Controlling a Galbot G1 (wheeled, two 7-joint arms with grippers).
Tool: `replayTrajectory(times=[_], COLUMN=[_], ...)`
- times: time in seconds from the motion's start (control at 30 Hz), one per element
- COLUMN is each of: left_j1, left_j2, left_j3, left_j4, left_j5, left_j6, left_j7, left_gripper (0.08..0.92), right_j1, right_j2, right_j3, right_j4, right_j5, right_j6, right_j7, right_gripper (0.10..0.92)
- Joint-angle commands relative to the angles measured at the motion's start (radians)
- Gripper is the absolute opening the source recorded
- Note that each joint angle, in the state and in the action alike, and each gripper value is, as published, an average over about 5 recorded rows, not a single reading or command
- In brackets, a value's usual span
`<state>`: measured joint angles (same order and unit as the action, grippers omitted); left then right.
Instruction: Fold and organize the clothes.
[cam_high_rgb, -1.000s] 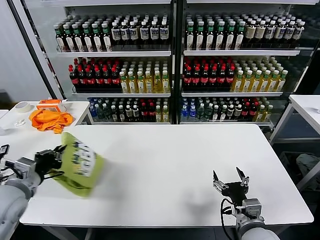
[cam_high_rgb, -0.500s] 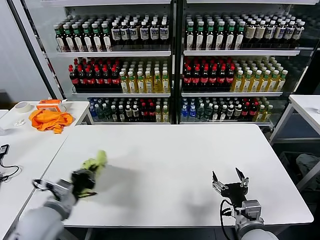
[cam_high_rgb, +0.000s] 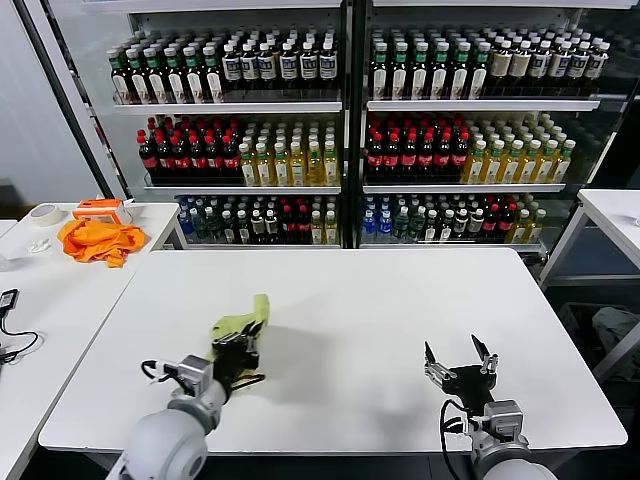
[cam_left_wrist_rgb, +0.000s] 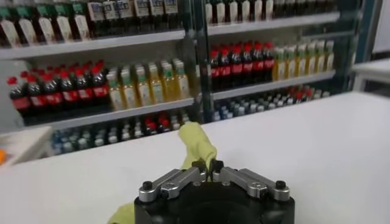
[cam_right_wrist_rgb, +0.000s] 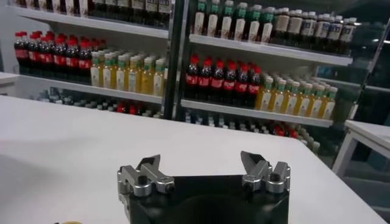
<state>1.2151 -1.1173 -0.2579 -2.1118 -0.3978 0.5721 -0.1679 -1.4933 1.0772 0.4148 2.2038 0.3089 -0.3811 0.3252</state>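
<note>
The left gripper (cam_high_rgb: 238, 352) pinched the soft, crumpled lime T-shirt (cam_high_rgb: 242, 324) above the smooth white table (cam_high_rgb: 400, 300), at about seven o'clock. The right gripper (cam_high_rgb: 461, 364) hung at five o'clock, jaws apart. Bottle-packed shelves (cam_high_rgb: 340, 120) stood beyond, orange cloth (cam_high_rgb: 98, 240) at ten.

T-shirt (cam_high_rgb: 243, 323) sits toward the table's (cam_high_rgb: 380, 310) front-left, left gripper (cam_high_rgb: 237, 352) just before it; right gripper (cam_high_rgb: 460, 376) near the front-right edge.

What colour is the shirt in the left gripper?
Lime yellow-green shirt; the head view shows it best.
</note>
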Motion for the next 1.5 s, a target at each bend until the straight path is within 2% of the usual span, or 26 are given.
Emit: replayTrajectory(times=[0.03,0.17,0.43,0.6,0.73,0.93,1.13,1.5], left_j1=[-0.164,-0.167,-0.126,-0.054,0.017,0.095,0.151,0.160], left_j2=[-0.149,-0.133,-0.046,0.051,0.086,0.084,0.085,0.064], left_j3=[0.117,0.110,0.015,-0.098,-0.204,-0.260,-0.293,-0.280], left_j4=[0.128,0.112,0.056,0.089,0.130,0.104,0.077,0.084], left_j5=[-0.266,-0.292,-0.281,-0.021,0.062,0.058,0.058,0.057], left_j6=[-0.056,-0.118,-0.166,-0.286,-0.335,-0.341,-0.348,-0.350], left_j7=[-0.065,-0.015,0.040,0.098,0.139,0.140,0.146,0.150], left_gripper=[0.108,0.169,0.403,0.542,0.663,0.805,0.822,0.822], right_j1=[0.001,0.005,0.042,0.098,0.198,0.359,0.461,0.471], right_j2=[-0.003,0.000,-0.003,0.003,0.017,0.069,0.117,0.142], right_j3=[0.008,0.004,-0.022,-0.071,-0.153,-0.343,-0.485,-0.529], right_j4=[0.004,-0.001,-0.035,-0.081,-0.123,-0.166,-0.261,-0.316], right_j5=[0.003,0.002,0.005,0.028,0.158,0.397,0.463,0.458], right_j6=[-0.003,-0.005,-0.005,-0.006,-0.038,-0.140,-0.197,-0.196], right_j7=[0.002,0.001,-0.006,-0.046,-0.055,0.031,0.145,0.148], right_gripper=[0.823,0.823,0.823,0.823,0.823,0.823,0.823,0.823])
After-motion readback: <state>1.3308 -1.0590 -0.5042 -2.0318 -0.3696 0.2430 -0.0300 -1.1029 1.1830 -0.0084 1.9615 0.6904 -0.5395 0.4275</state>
